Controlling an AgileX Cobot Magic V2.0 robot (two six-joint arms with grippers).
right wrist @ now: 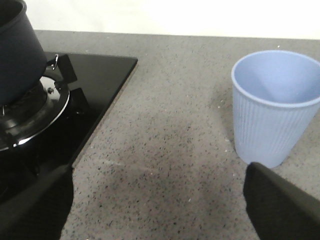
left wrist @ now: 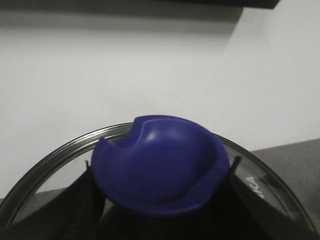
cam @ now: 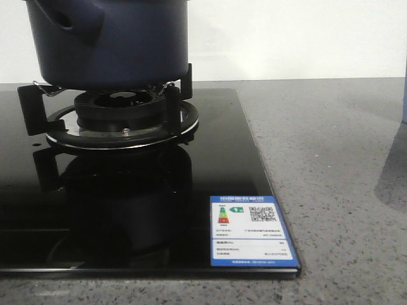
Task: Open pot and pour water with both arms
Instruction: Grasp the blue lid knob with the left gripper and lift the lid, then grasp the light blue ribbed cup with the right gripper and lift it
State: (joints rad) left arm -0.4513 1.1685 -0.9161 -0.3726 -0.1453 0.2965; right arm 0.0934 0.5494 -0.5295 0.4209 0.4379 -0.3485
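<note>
The dark navy pot (cam: 108, 44) stands on the gas burner (cam: 121, 117) at the back left, its stubby handle (cam: 70, 16) facing front; its top is cut off by the frame. It also shows in the right wrist view (right wrist: 15, 55). My left gripper (left wrist: 160, 202) is shut on the blue knob (left wrist: 160, 162) of a glass lid with a metal rim (left wrist: 60, 150), with white wall behind it. My right gripper (right wrist: 157, 200) is open and empty above the grey counter, between the stove and the pale blue ribbed cup (right wrist: 272, 110). Neither gripper shows in the front view.
The black glass stove top (cam: 210, 140) carries a blue and white label (cam: 249, 232) at its front right corner. Speckled grey counter (cam: 331, 159) lies to the right of it. A white wall runs behind.
</note>
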